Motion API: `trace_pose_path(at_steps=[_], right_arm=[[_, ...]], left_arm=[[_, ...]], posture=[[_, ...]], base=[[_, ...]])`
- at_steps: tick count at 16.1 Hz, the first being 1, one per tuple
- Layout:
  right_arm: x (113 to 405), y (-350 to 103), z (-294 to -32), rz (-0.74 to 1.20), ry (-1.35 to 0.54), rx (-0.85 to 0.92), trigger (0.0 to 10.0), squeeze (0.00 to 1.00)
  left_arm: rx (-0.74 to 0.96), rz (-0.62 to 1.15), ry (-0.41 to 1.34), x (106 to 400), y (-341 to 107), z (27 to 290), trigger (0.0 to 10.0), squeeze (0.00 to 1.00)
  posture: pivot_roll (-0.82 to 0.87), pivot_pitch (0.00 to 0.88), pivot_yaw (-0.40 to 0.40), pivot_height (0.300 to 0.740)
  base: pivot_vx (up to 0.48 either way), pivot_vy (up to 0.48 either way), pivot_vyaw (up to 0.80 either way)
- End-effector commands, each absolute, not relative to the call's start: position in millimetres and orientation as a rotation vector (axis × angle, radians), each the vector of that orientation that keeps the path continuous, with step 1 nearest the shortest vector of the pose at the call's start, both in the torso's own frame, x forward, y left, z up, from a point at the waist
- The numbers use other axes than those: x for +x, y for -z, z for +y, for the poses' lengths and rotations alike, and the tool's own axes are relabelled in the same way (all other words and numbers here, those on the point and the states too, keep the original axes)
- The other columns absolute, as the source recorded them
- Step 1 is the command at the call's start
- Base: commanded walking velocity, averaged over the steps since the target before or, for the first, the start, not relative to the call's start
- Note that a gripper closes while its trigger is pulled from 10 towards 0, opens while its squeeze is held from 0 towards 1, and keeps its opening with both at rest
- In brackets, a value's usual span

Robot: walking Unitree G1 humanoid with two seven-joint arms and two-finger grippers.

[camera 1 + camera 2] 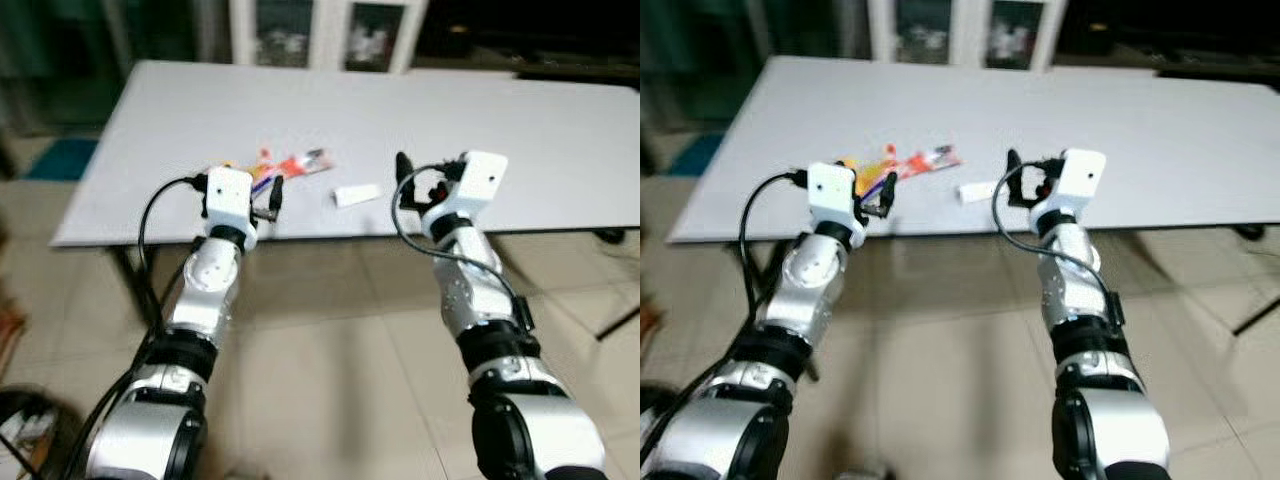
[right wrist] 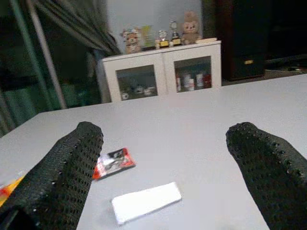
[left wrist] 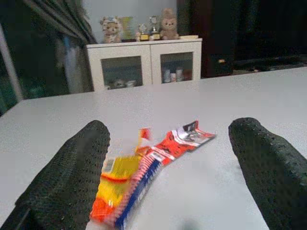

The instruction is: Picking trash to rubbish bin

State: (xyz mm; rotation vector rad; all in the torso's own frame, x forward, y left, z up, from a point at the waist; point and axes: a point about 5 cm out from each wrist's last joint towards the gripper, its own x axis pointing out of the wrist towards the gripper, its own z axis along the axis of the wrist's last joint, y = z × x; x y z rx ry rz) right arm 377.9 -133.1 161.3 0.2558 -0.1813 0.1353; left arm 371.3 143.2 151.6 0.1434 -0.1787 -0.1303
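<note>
Table top in front of both grippers looks smooth and matt grey. The wrappers ahead of the left gripper are shiny, crinkly plastic; its fingers are black, dimpled, rubbery-looking. Arms are satin silver metal.

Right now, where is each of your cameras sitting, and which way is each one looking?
Left eye view: on my head, looking down at the grey table; both silver arms show.
Right eye view: beside it, same scene, with left gripper and right gripper.
Left wrist view: along open black fingers at the red and yellow wrappers.
Right wrist view: along open fingers at the white paper piece.
Both wrist views share the white cabinet.
</note>
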Motion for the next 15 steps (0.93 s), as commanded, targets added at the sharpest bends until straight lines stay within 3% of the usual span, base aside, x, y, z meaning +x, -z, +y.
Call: trace_pose_path(at_steps=[1,9,10,11,12,15], right_arm=[[379.3,-168.3,-129.7,-0.204,-0.142,0.261,10.0,1.0],[378.4,-169.0,-126.7,-0.21,-0.161,0.266,10.0,1.0],[378.4,-167.9,-126.6,-0.205,-0.159,0.263,10.0,0.0],[378.3,-167.4,-126.8,-0.203,-0.159,0.261,10.0,0.0],[378.2,-167.0,-127.1,-0.202,-0.157,0.26,10.0,0.0],[377.8,-167.1,-127.4,-0.201,-0.161,0.242,10.0,0.0]], left_arm=[[0.148,-0.187,0.129,372.3,-155.6,146.2,10.0,1.0],[0.149,-0.194,0.15,371.8,-157.5,142.3,10.0,1.0],[0.167,-0.193,0.139,371.9,-158.0,142.7,10.0,1.0],[0.172,-0.195,0.131,371.9,-158.3,143.1,10.0,1.0],[0.175,-0.196,0.118,371.9,-158.3,144.3,10.0,0.0],[0.161,-0.195,0.091,370.7,-157.3,151.0,10.0,0.0]], posture=[[0.04,0.004,-0.072,0.74],[0.04,0.009,-0.068,0.74],[0.04,0.009,-0.068,0.74],[0.04,0.009,-0.068,0.74],[0.04,0.012,-0.067,0.74],[0.05,0.014,-0.067,0.74]], base=[[0.48,0.0,0.0],[0.48,0.0,0.0],[0.48,0.0,0.0],[0.412,0.0,0.0],[0.0,0.0,0.0],[0.0,0.0,0.0]])
